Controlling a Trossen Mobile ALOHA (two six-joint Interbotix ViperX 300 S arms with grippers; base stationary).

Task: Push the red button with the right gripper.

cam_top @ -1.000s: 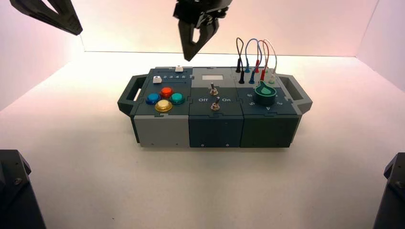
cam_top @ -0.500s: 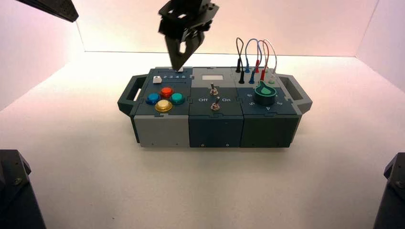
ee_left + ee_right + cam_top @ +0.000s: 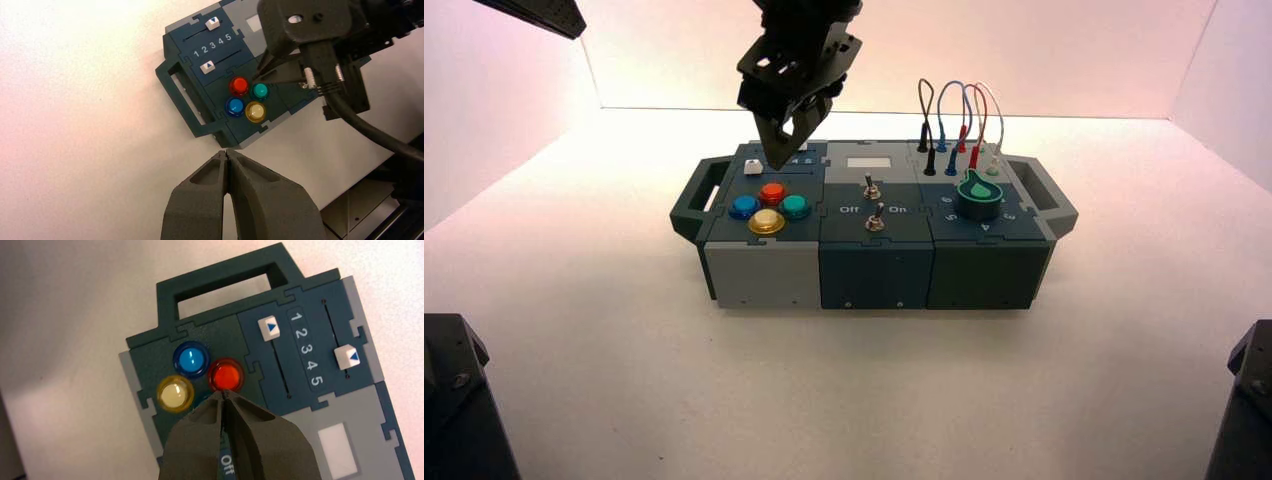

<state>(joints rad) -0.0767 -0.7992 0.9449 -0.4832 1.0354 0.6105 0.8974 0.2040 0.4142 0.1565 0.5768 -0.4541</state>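
The red button [image 3: 772, 192] is a glossy orange-red dome in the cluster of coloured buttons on the box's left module; it also shows in the right wrist view [image 3: 225, 375] and the left wrist view [image 3: 238, 86]. My right gripper [image 3: 777, 160] is shut, its tips pointing down above the box just behind the red button. In the right wrist view its tips [image 3: 222, 394] sit at the button's edge and hide the green button. My left gripper [image 3: 227, 154] is shut and empty, held high off the box's left end.
Blue [image 3: 744, 207], yellow [image 3: 766, 221] and green [image 3: 795, 206] buttons surround the red one. Two white sliders [image 3: 270, 327] [image 3: 347, 356] flank a 1–5 scale. Two toggle switches [image 3: 872, 188], a green knob [image 3: 977, 195] and plugged wires [image 3: 954, 120] stand to the right.
My right gripper has moved left and down, from above the box's back middle to just over the button cluster behind the red button. The left arm has drawn slightly further out of the view's corner.
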